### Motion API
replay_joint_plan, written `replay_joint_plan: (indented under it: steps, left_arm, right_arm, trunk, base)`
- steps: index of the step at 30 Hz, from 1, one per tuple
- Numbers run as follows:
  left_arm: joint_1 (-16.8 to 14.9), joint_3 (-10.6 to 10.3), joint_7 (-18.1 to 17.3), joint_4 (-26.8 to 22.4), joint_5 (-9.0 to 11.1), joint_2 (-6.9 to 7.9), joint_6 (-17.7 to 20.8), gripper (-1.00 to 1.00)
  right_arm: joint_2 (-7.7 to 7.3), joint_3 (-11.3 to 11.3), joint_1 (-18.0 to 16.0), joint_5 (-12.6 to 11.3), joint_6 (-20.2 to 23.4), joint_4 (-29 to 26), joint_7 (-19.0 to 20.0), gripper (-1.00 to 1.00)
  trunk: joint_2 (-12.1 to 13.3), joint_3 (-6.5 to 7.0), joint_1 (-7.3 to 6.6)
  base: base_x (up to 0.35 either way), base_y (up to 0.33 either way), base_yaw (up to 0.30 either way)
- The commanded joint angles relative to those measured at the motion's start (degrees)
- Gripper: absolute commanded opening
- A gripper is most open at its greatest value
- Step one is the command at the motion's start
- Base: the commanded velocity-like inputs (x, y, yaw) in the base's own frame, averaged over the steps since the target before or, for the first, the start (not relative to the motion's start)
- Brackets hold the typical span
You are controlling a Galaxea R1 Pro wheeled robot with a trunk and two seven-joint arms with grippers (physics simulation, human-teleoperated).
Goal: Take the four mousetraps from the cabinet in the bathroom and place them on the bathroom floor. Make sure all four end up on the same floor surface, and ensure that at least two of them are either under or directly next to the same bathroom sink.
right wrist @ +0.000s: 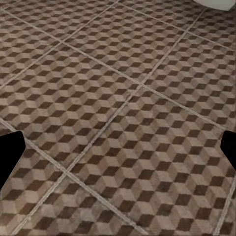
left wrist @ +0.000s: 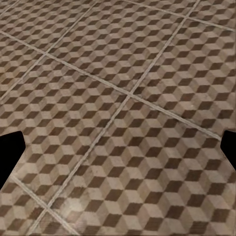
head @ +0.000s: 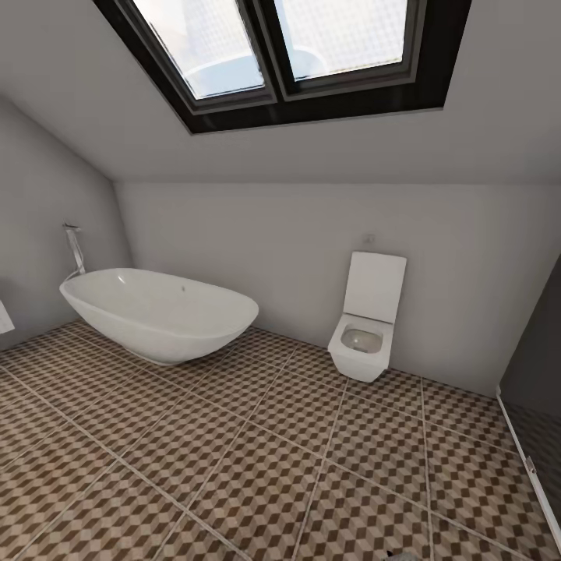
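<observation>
Bathroom floor [head: 296, 460]: large square tiles, brown, beige and white cube print, pale grout lines. Runs from the near edge of the head view back to the walls. Same tiling under both wrist cameras [left wrist: 123, 113] [right wrist: 118, 108].

Grey walls [head: 312, 249]; ceiling slopes down toward the far wall. Dark-framed skylight [head: 280, 54] set in the slope, two panes.

White oval bathtub [head: 156, 312] stands on the tiles at the head view's left, close to the far corner. Chrome standing faucet [head: 75, 251] just behind its left end.

White wall-hung toilet [head: 365, 327] against the far wall, right of the tub and well apart from it; lid up against the wall.

Dark panel with a pale base strip [head: 538, 366] at the right edge.

Left gripper [left wrist: 118, 155]: two dark fingertips at opposite edges of its wrist view, jaws spread wide, bare tile between them.

Right gripper [right wrist: 118, 155]: same posture, jaws spread wide with floor between them. A white curved edge [right wrist: 216, 4] shows in a corner of that view; cannot tell what it belongs to.
</observation>
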Motion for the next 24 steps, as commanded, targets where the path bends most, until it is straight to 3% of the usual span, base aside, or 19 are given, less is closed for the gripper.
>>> replay_joint_plan:
  steps: [1, 24]
  left_arm:
    - [0.00, -0.06, 0.17, 0.16, 0.06, 0.01, -0.51, 1.00]
    - [0.00, -0.15, 0.03, 2.89, 0.22, -0.09, -2.24, 1.00]
  right_arm:
    - [0.03, -0.12, -0.03, 0.40, -0.37, 0.04, 0.12, 1.00]
    - [0.11, -0.25, -0.03, 0.33, -1.22, 0.65, 0.02, 1.00]
  trunk:
    - [-0.03, -0.05, 0.00]
    - [-0.03, 0.01, 0.00]
  base:
    - [0.000, 0.000, 0.000]
    - [0.000, 0.000, -0.019]
